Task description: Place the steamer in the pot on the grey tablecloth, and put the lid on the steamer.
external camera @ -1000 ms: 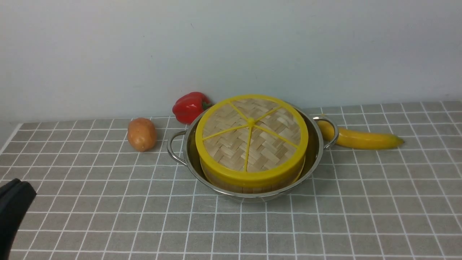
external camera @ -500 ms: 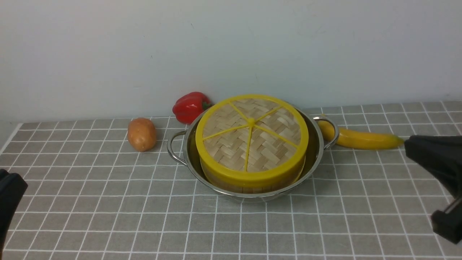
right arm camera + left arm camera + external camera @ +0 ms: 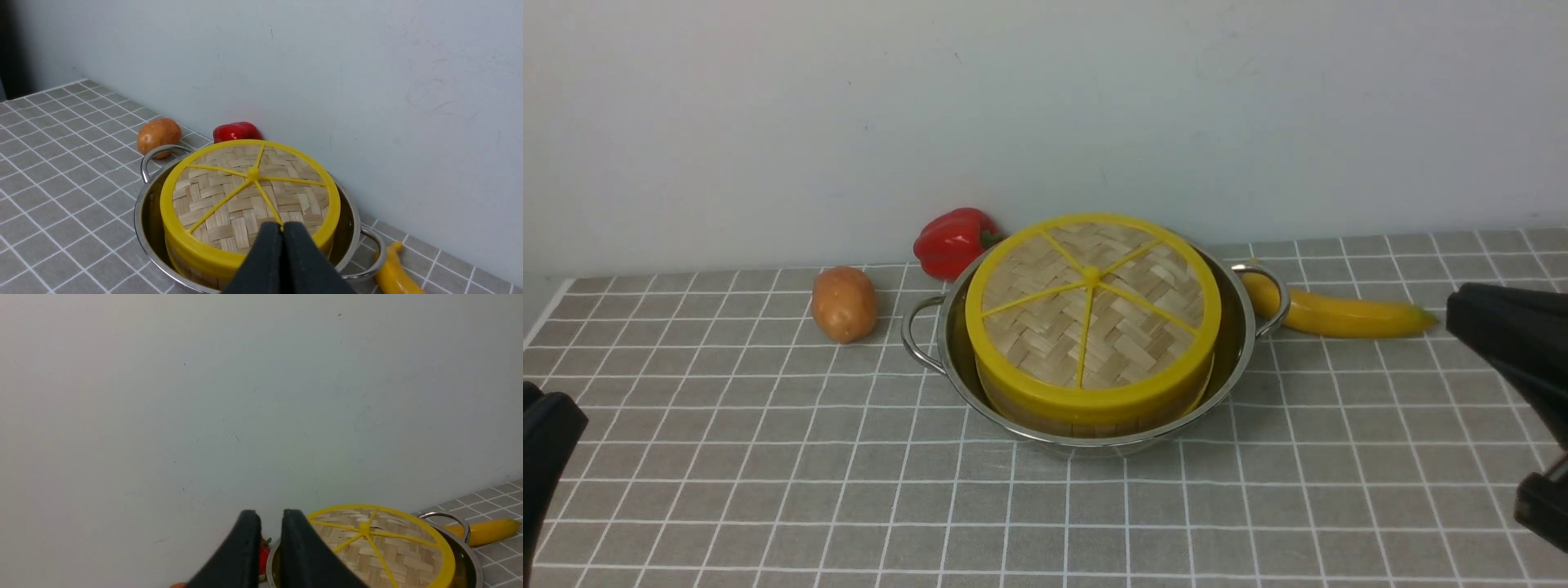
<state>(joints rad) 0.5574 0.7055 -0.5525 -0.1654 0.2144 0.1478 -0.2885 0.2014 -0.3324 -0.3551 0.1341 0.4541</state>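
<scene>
Steamer point(image 3: 1094, 418) seated in pot point(image 3: 1235, 359) on grey tablecloth point(image 3: 768, 490), lid point(image 3: 1092, 310) on top; seemingly nothing left. Left hand point(image 3: 270, 522) slightly parted, right hand point(image 3: 283, 237) closed, both empty.

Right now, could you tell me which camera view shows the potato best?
The front view shows the potato best: it is whole and unobstructed, lying on the tablecloth left of the pot. The right wrist view also shows it, but the pot's handle covers its lower edge. The left wrist view catches only a sliver at the picture's edge.
</scene>
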